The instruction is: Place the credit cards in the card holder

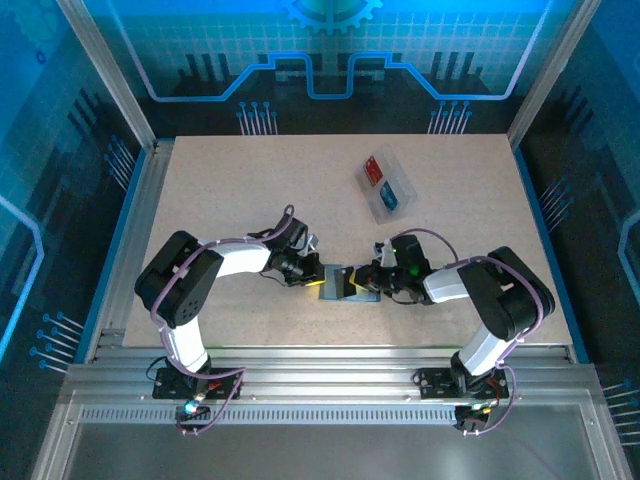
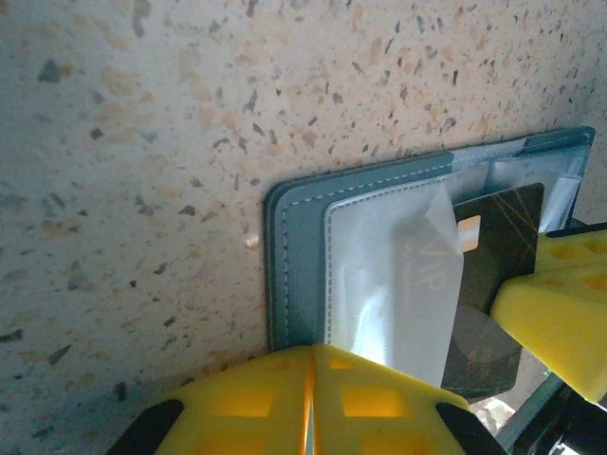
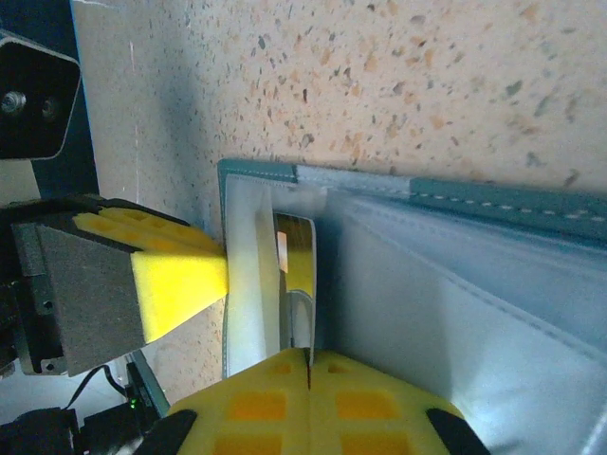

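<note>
The teal-grey card holder (image 1: pixel 343 284) lies open on the table between both grippers. My left gripper (image 2: pixel 311 355) is shut on its near edge (image 2: pixel 296 265), beside the clear inner pocket. A dark card with a gold chip (image 2: pixel 498 246) sits partly inside that pocket. My right gripper (image 3: pixel 308 358) is shut on this dark card (image 3: pixel 302 256), seen edge-on against the holder's pale lining (image 3: pixel 455 284). The red card (image 1: pixel 373 170) and the blue card (image 1: pixel 391 196) lie far from both grippers, at the back right of the table.
The red and blue cards rest in a clear plastic tray (image 1: pixel 404 182). The speckled tabletop (image 1: pixel 230 190) is bordered by metal rails on the left and near sides. Both arms meet low at the table's centre front.
</note>
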